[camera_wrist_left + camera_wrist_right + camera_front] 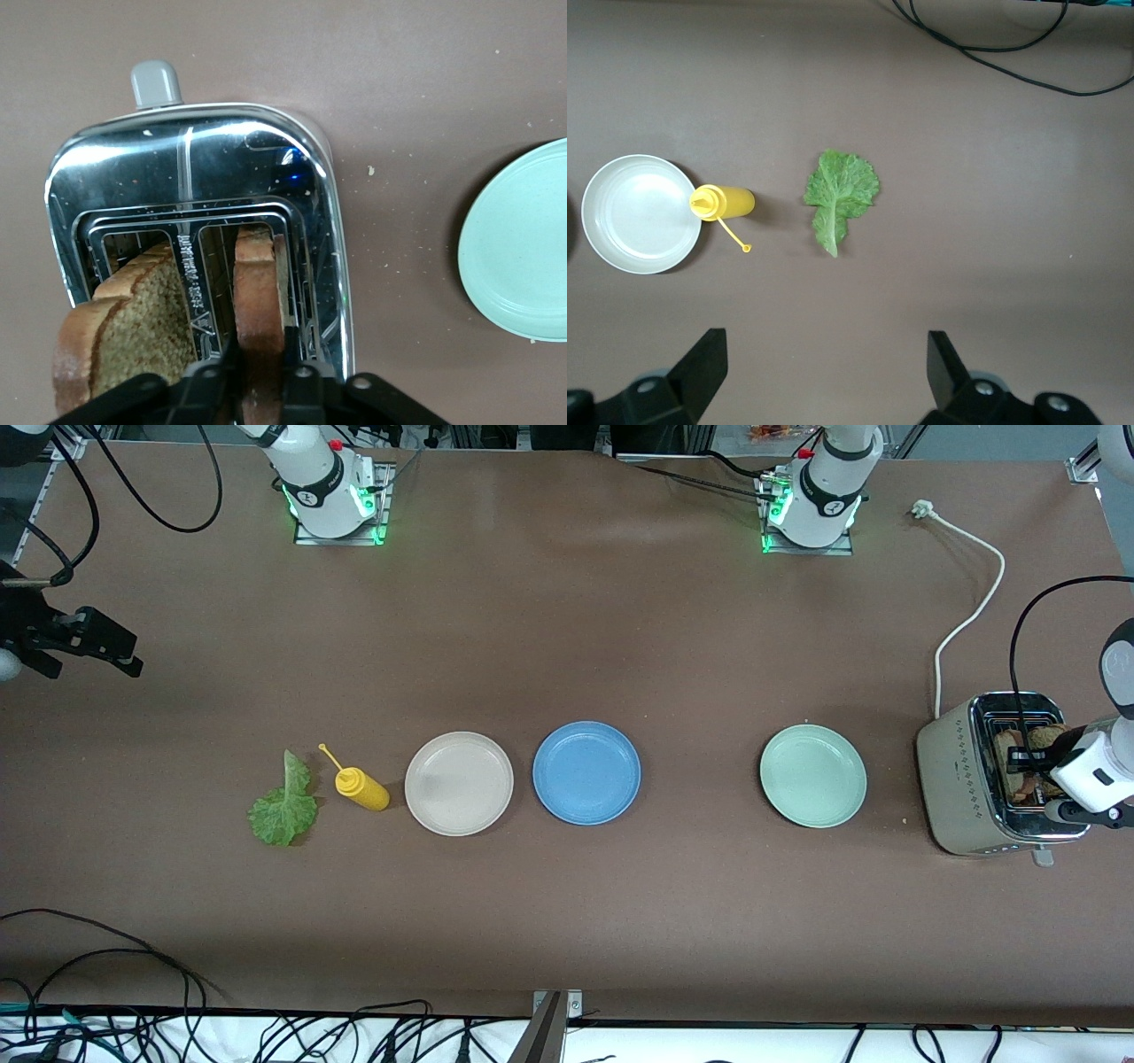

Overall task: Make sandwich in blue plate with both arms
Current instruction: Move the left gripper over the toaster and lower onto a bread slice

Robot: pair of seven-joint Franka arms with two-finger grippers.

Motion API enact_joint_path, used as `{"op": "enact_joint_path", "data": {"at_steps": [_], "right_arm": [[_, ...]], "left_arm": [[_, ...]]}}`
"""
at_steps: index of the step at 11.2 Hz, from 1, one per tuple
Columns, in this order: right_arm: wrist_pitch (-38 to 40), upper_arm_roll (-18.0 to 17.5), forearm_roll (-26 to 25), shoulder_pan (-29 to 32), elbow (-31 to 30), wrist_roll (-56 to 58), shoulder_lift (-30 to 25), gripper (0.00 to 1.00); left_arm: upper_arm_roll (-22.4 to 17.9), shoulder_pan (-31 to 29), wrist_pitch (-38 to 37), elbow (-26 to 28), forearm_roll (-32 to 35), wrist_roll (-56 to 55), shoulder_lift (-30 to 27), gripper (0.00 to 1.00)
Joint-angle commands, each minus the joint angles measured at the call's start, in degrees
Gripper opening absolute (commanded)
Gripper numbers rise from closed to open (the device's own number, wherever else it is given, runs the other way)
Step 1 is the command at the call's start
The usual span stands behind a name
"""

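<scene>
The worry from here is the lift out of the toaster. The left gripper is down over the toaster's slots, its fingers pinched on the top edge of 1 bread slice standing upright in the slot. That hold looks thin: only the crust edge is caught, so the slice could tear, crumble or slide free if it is pulled up fast or at an angle. It could also drag against the slot's wire guide and tip the toaster. The second slice leans in the neighbouring slot close by, and a sideways pull might knock it.

The right gripper hangs over the table at the right arm's end, above the area of the lettuce leaf, its fingers wide apart and holding nothing; that arm seems to be waiting.

The blue plate sits bare in the middle of the table, between the beige-white plate and the pale green plate. A yellow squeeze bottle lies between the lettuce and the beige-white plate. Nothing of the sandwich is on the blue plate yet.
</scene>
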State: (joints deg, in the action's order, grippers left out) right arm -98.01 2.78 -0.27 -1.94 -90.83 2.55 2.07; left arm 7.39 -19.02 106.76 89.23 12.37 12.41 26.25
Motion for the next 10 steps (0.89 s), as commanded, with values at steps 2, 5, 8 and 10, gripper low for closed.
{"op": "enact_joint_path", "data": {"at_steps": [2, 5, 8, 10], "right_arm": [[1.0, 0.1, -0.2, -0.2, 1.2, -0.4, 0.4, 1.00], [1.0, 0.1, -0.2, -0.2, 1.2, -0.4, 0.4, 1.00], [1.1, 0.1, -0.2, -0.1, 1.2, -0.3, 0.5, 1.00], [1.1, 0.1, -0.3, -0.1, 1.2, -0.4, 0.4, 1.00]], "left_arm": [[0.2, 0.0, -2.4, -1.1, 1.6, 0.4, 0.2, 0.00], [0.7, 0.3, -5.9, -1.8, 1.7, 0.2, -2.3, 0.00], [1.3, 1.9, -10.5, -2.0, 2.0, 0.3, -6.2, 0.00], [2.4, 4.8, -12.4, -2.0, 5.8, 0.3, -8.0, 0.00]]}}
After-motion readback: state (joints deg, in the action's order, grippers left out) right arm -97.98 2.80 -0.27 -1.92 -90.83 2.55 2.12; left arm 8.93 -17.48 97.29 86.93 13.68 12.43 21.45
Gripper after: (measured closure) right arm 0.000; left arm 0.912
